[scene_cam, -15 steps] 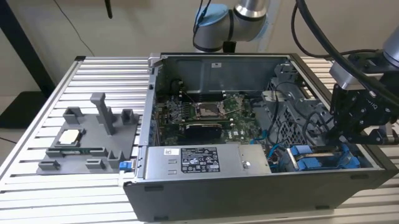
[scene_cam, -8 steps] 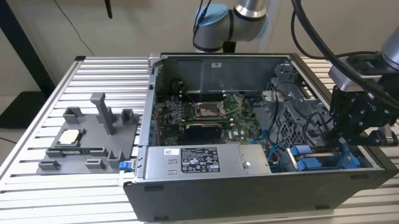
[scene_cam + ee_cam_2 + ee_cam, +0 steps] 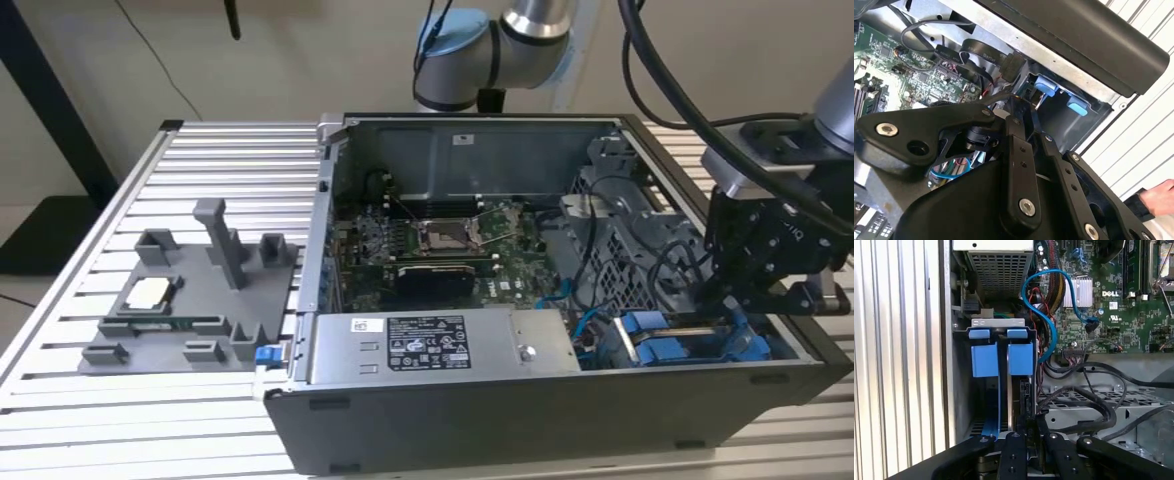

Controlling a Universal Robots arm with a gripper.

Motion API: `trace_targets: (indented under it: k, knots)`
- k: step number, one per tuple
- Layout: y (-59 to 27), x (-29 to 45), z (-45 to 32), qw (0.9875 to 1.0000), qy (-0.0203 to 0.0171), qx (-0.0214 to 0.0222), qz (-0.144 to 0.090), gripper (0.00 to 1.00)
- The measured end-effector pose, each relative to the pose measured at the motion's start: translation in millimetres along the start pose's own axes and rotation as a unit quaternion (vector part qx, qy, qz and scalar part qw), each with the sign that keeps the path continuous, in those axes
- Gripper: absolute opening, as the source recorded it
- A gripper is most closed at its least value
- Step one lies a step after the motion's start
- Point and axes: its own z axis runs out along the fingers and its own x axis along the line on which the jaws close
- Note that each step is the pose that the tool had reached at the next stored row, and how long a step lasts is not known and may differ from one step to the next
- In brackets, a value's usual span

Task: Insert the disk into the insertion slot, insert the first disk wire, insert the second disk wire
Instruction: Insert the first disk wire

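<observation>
**Asker:** Disk first: where is it?

**Me:** It's standing on edge inside the insertion slot. In the first wrist view it reads as a dark slab with a blue carrier rail beside it, just past the two blue tabs at the slot's mouth. The slot sits in the near corner of the computer case, at the exterior view's right.

**Asker:** And your pincer?

**Me:** My gripper hangs right over that slot, its tip at the disk's end. Whether it is clenched on the disk or released, I cannot tell, because the tip is lost against the dark metal.

**Asker:** What about the wires?

**Me:** A blue cable loops up over the motherboard and runs down beside the slot. Its lower end goes out of sight by the tabs. Black cables lie over the perforated grey panel next to the slot.

**Asker:** Anything else around you?

**Me:** The power-supply box, with its white sticker, lies along the case's near wall, just beside the slot. A grey fixture tray with upright posts rests on the slatted tabletop, near the edge at the exterior view's left and apart from the case. In the second wrist view a person's hand is over the tabletop beside the case.
</observation>
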Motion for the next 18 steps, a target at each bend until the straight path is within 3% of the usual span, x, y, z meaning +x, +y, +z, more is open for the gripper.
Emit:
trace_targets:
  k: [9, 15, 18]
  knots:
    - [0.0, -0.3, 1.4, 1.0000, -0.0013, 0.0002, 0.005, 0.19]
    - [-0.1, 0.0, 8.6, 1.0000, -0.0009, 0.0002, 0.005, 0.19]
    - [0.0, 0.1, 8.5, 1.0000, -0.0015, -0.0002, 0.005, 0.20]
